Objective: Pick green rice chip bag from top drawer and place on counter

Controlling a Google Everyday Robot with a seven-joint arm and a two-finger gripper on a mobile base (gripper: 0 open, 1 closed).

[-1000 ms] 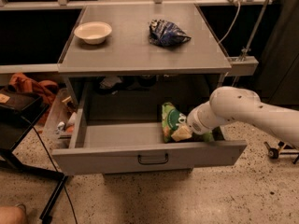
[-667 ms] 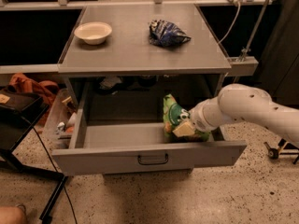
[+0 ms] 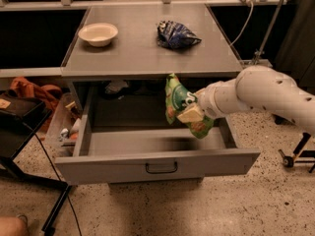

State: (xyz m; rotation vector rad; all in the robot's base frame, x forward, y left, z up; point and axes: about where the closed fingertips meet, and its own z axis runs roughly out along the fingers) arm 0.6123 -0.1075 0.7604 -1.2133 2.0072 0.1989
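The tool (image 3: pixel 190 114) is clamped on the green rice chip bag (image 3: pixel 175 97) mid-right; the bag hangs above the open top drawer (image 3: pixel 113 167), its top at the desk (image 3: pixel 133 53) edge.

the gripper (image 3: pixel 189 113), clamped on the green rice chip bag (image 3: pixel 174 98), hangs over the open top drawer (image 3: pixel 113 162). below it and to its right spreads speckled terrazzo floor (image 3: pixel 256 205). far to its left stand a black side table (image 3: pixel 19 124) and a heap of orange cloth (image 3: pixel 29 88). above it, further back, a metal rail (image 3: pixel 123 5) runs before dark recesses. up to its right hangs a white cable (image 3: pixel 244 16).
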